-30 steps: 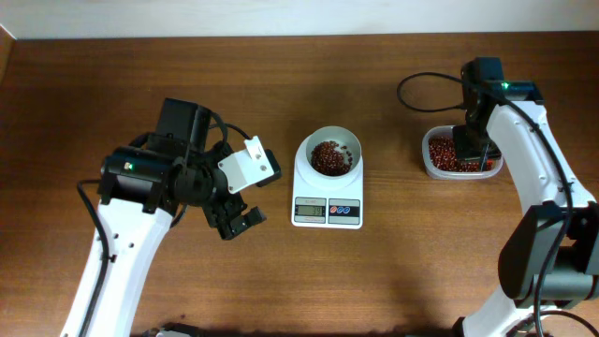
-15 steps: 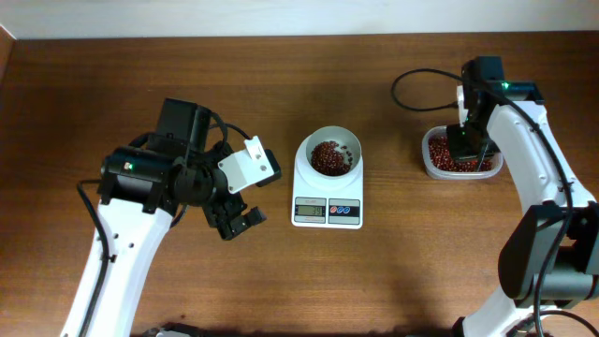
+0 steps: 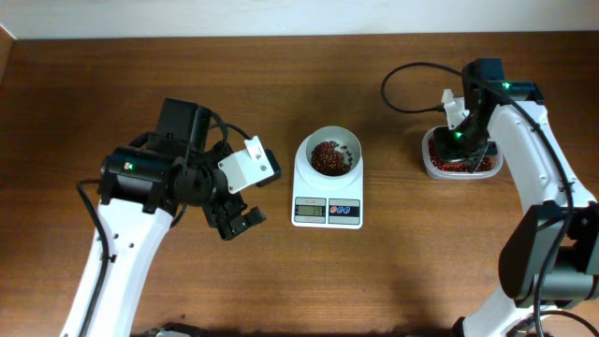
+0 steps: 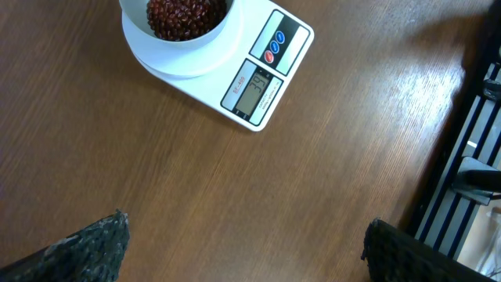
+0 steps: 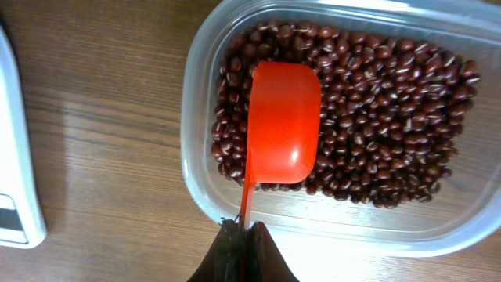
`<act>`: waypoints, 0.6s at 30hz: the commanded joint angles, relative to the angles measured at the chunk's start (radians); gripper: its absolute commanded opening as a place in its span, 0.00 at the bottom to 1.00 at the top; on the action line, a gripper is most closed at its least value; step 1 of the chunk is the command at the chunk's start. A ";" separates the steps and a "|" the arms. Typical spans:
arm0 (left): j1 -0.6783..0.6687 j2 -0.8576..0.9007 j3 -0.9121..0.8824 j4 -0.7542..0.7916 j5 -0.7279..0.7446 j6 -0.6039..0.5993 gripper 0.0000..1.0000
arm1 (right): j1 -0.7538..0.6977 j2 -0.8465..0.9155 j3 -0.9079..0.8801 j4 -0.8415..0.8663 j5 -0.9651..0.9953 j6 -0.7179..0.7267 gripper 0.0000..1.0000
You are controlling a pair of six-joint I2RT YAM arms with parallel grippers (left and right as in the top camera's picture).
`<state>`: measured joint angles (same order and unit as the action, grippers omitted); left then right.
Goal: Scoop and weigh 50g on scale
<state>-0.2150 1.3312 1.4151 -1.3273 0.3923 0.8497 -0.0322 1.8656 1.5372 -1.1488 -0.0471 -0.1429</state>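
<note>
The white scale (image 3: 328,197) stands mid-table, its round bowl (image 3: 328,155) holding reddish-brown beans (image 3: 327,157). In the left wrist view the scale (image 4: 270,66) and its bowl of beans (image 4: 184,12) lie ahead at the top. My left gripper (image 4: 246,235) hovers open over bare wood, left of the scale (image 3: 245,208). My right gripper (image 5: 243,231) is shut on the thin handle of a red scoop (image 5: 283,121). The scoop's smooth underside faces the camera, resting on the beans (image 5: 376,117) in the clear container (image 5: 200,184).
The clear container (image 3: 459,164) sits at the right, a short way from the scale. A black cable (image 3: 407,80) loops above the table beside the right wrist. The scale's edge (image 5: 16,172) shows at the left of the right wrist view.
My right wrist has swung and tilted over the container, and its cable loop has shifted left. The left arm, scale and bowl have not moved.
</note>
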 commanded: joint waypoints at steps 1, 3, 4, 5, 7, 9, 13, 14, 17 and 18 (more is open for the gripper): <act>0.004 -0.013 -0.008 -0.001 0.004 0.015 0.99 | -0.042 0.008 0.004 -0.006 -0.110 -0.011 0.04; 0.004 -0.013 -0.008 -0.001 0.004 0.016 0.99 | -0.090 0.008 0.004 -0.006 -0.194 -0.016 0.04; 0.004 -0.013 -0.008 -0.001 0.004 0.016 0.99 | -0.108 0.008 0.004 -0.007 -0.237 -0.033 0.04; 0.004 -0.013 -0.008 -0.001 0.004 0.015 0.99 | -0.126 0.008 0.004 -0.008 -0.288 -0.053 0.04; 0.004 -0.013 -0.008 -0.001 0.004 0.015 0.99 | -0.168 0.008 0.004 -0.008 -0.368 -0.067 0.04; 0.004 -0.013 -0.008 -0.001 0.004 0.015 0.99 | -0.200 0.008 0.004 -0.012 -0.396 -0.067 0.04; 0.004 -0.013 -0.008 -0.001 0.004 0.015 0.99 | -0.279 0.008 0.004 -0.032 -0.405 -0.068 0.04; 0.004 -0.013 -0.008 -0.001 0.004 0.015 0.99 | -0.292 0.008 0.004 -0.038 -0.416 -0.081 0.04; 0.004 -0.013 -0.008 -0.001 0.004 0.015 0.99 | -0.339 0.008 0.004 -0.073 -0.470 -0.116 0.04; 0.004 -0.013 -0.008 -0.001 0.004 0.016 0.99 | -0.354 0.008 0.004 -0.079 -0.486 -0.116 0.04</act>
<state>-0.2150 1.3312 1.4151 -1.3273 0.3923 0.8497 -0.3450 1.8656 1.5372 -1.2110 -0.4488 -0.2214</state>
